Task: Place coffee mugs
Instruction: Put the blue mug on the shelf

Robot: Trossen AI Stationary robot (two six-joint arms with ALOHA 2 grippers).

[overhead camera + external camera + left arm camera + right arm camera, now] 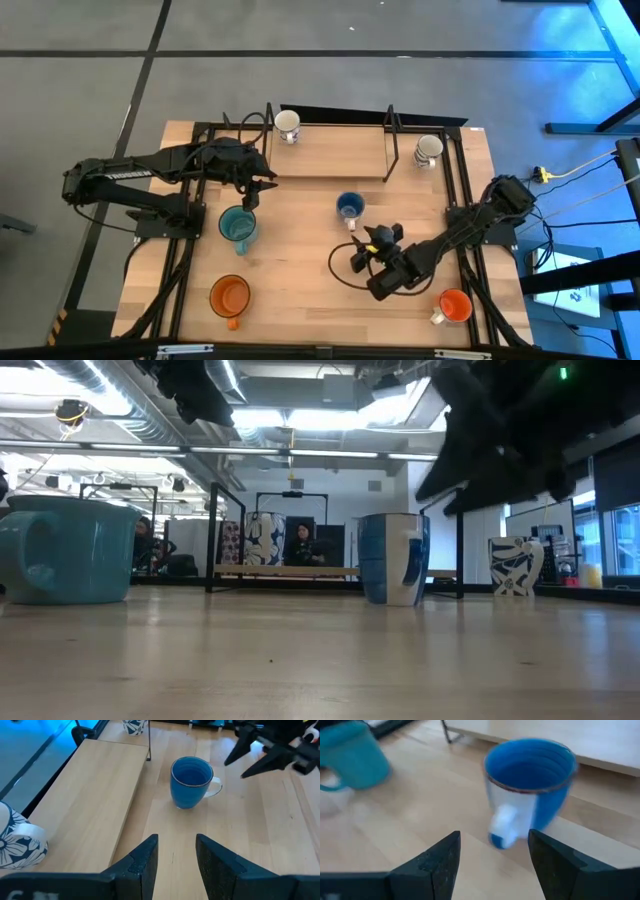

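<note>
Facing my spread-fingered right gripper point(366, 247), the blue mug point(349, 206), bare tabletop point(300, 290) around; left gripper point(252, 192) likewise parted.

Two dark jointed arms, black cables, wedge-shaped claws.

Six mugs: two patterned white point(287, 122), one blue point(349, 206), one teal point(236, 225), two orange point(230, 296).

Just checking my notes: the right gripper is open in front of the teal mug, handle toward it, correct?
Not quite. The right gripper is open in front of the blue mug, handle toward it, as the right wrist view shows. The teal mug sits off to one side.
</note>
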